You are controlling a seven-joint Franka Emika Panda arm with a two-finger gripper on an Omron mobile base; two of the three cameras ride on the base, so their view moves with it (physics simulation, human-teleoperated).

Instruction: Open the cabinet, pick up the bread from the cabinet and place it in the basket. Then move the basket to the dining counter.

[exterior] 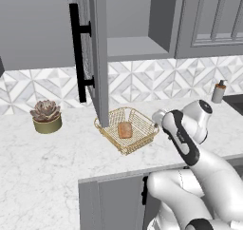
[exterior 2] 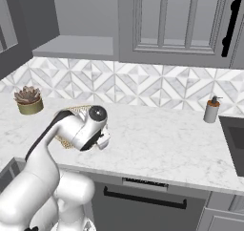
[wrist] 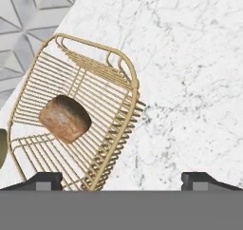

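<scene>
On the marble worktop [exterior: 57,158] a potted succulent [exterior: 46,116] stood at the far left, near the tile backsplash. The cabinet [exterior: 137,20] hung above with its glass door [exterior: 95,48] swung wide — the shelf bare. Below the door's edge sat the basket [exterior: 127,129], and the bread [exterior: 125,129] lay in its middle. The gripper [wrist: 121,179] hovered just right of the basket, jaws wide apart, holding nothing. A soap dispenser [exterior: 218,91] stood farthest right.
</scene>
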